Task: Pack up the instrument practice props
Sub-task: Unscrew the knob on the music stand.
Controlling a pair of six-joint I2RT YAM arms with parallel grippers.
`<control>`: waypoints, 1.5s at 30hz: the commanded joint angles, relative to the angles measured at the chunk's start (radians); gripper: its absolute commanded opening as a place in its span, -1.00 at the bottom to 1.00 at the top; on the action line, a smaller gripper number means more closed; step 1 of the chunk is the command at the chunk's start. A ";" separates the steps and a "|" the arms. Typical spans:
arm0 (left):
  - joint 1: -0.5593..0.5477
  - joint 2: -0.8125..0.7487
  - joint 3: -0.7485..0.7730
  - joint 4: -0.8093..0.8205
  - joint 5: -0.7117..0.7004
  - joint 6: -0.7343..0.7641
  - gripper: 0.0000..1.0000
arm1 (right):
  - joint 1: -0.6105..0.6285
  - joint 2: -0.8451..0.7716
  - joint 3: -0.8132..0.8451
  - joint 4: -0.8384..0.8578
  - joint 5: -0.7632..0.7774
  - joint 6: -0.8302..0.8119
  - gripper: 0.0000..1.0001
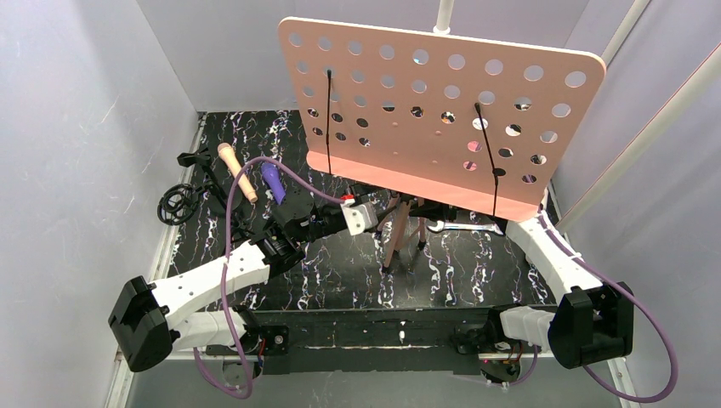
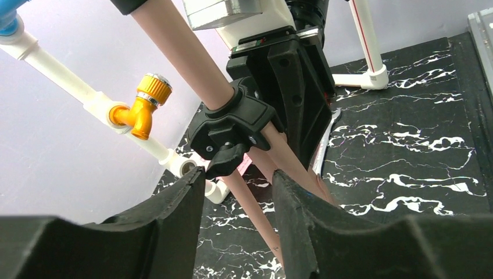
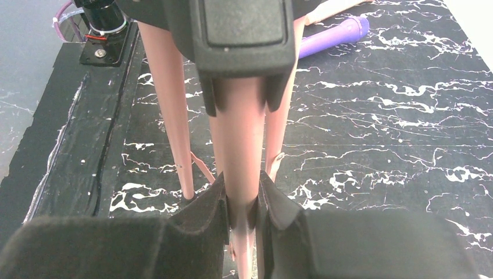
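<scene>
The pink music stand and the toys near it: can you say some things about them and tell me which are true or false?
1. The music rest stands upright. True.
2. The left gripper holds the purple microphone. False: the microphone lies on the table beside the peach microphone.
3. The right gripper is shut on a tripod leg. True.
4. The wrench lies on top of the music rest. False: it lies on the table.
</scene>
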 commanded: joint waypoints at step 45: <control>-0.005 -0.271 -0.178 0.032 -0.291 -0.903 0.96 | -0.004 0.009 -0.049 -0.069 0.004 0.032 -0.97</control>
